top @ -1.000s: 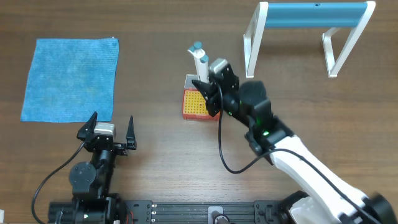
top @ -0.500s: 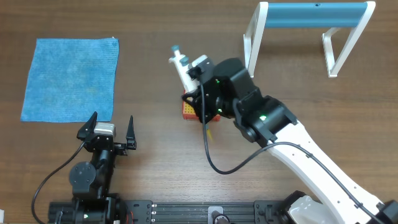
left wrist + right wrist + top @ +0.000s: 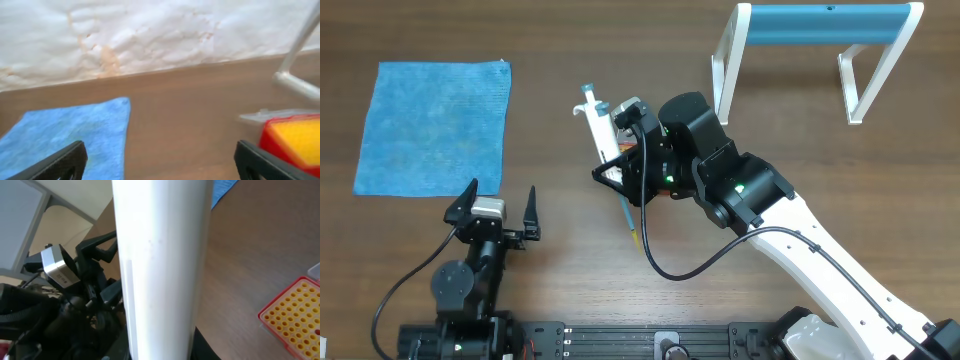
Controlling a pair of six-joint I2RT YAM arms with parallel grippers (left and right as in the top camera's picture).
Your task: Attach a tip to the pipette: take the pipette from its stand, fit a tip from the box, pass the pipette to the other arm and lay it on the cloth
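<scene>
My right gripper (image 3: 621,168) is shut on the white pipette (image 3: 599,122), held tilted above the table's middle. Its blue plunger (image 3: 587,93) points toward the far side, and a yellowish tip (image 3: 633,228) sits on its lower end. The pipette body (image 3: 160,265) runs straight up the right wrist view. The red box of yellow tips (image 3: 295,142) (image 3: 296,320) stands just right of the pipette, mostly under the right arm in the top view. The blue cloth (image 3: 435,128) (image 3: 65,137) lies flat at the far left. My left gripper (image 3: 491,206) (image 3: 160,165) stands open near the front, holding nothing.
The white pipette stand (image 3: 820,45) with its blue top bar stands at the far right; one leg (image 3: 300,47) shows in the left wrist view. Bare wood lies between the cloth and the tip box. A black cable (image 3: 665,265) loops over the right arm.
The right arm has swung the pipette left and toward the front, off the tip box, tilting it. The tip end now shows below the gripper. The left arm has stayed still.
</scene>
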